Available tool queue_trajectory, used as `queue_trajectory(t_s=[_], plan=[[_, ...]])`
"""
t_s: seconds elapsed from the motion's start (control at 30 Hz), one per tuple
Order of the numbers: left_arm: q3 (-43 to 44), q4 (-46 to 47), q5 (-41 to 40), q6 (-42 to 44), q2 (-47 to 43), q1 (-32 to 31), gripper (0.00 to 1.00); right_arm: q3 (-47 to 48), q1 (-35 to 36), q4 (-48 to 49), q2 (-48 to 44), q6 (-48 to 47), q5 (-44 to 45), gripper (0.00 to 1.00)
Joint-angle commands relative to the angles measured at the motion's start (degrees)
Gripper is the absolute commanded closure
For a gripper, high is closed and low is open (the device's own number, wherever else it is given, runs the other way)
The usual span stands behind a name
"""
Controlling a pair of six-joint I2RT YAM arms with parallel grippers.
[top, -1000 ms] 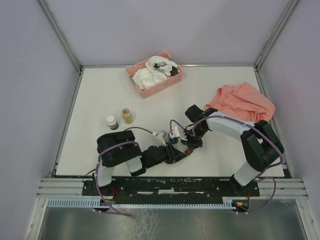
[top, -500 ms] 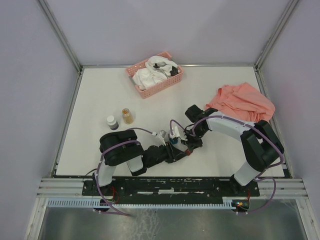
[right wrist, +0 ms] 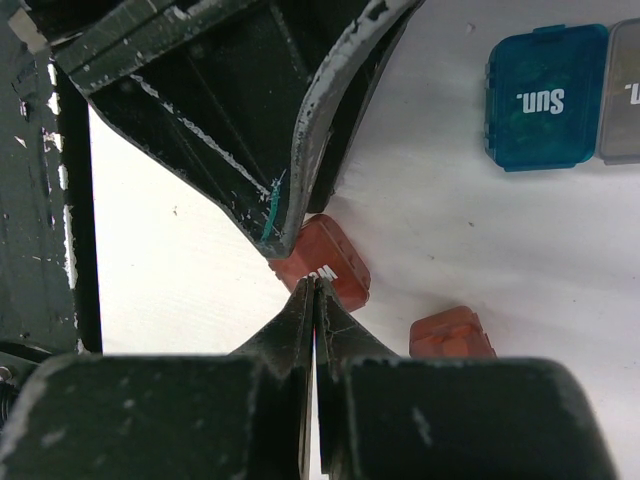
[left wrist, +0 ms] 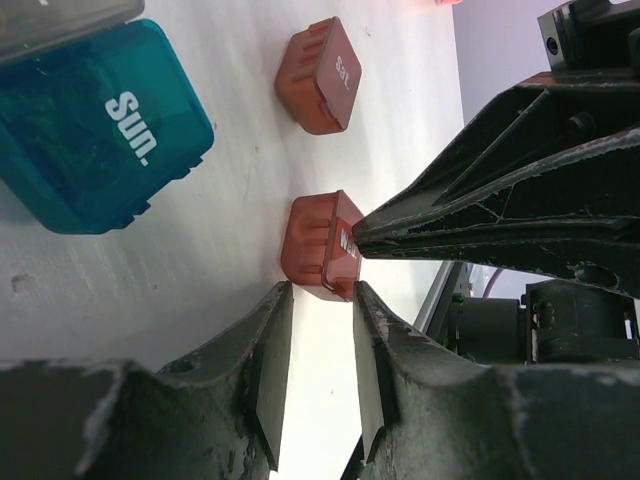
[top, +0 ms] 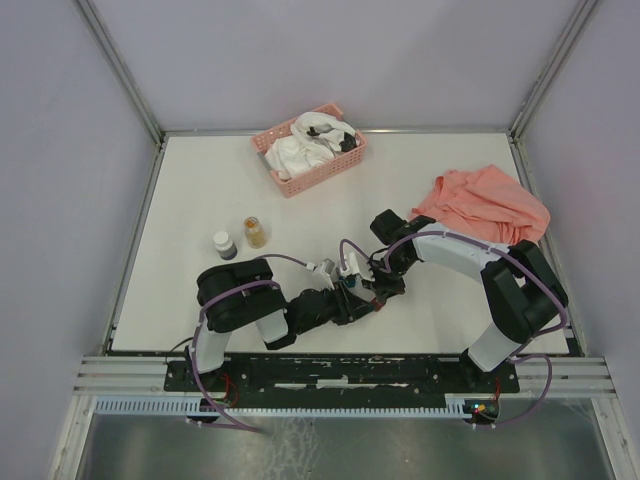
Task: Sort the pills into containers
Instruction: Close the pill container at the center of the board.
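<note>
A dark red container lies on the white table, and my left gripper pinches its near end between its fingertips. My right gripper is shut, its tips resting on that container's lettered lid edge. Around it lie a second dark red container, a teal one marked "Sun." and a grey one. In the top view both grippers meet near the front middle. The pills show as an amber mass in a small jar at the left, away from both grippers.
A white-capped jar stands beside the amber one. A pink slatted basket holding white cloths sits at the back. A salmon cloth lies at the right, behind my right arm.
My left arm has shifted very slightly. Both grippers stay at the same dark red container.
</note>
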Motion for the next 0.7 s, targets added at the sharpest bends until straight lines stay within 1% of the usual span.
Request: queue_trajectory(t_s=[0.0,0.67], plan=[[0.5,-4.1,-2.2,-0.5,-0.5,0.2,0.62,1.9,0.0,1.1,-0.9,0.2,-0.2,0.97],[0.2,-4.3,-2.4,-0.8,-0.7,0.2,0.64,1.2,-0.8,1.6,-4.4,-0.6,-1.5,0.95]])
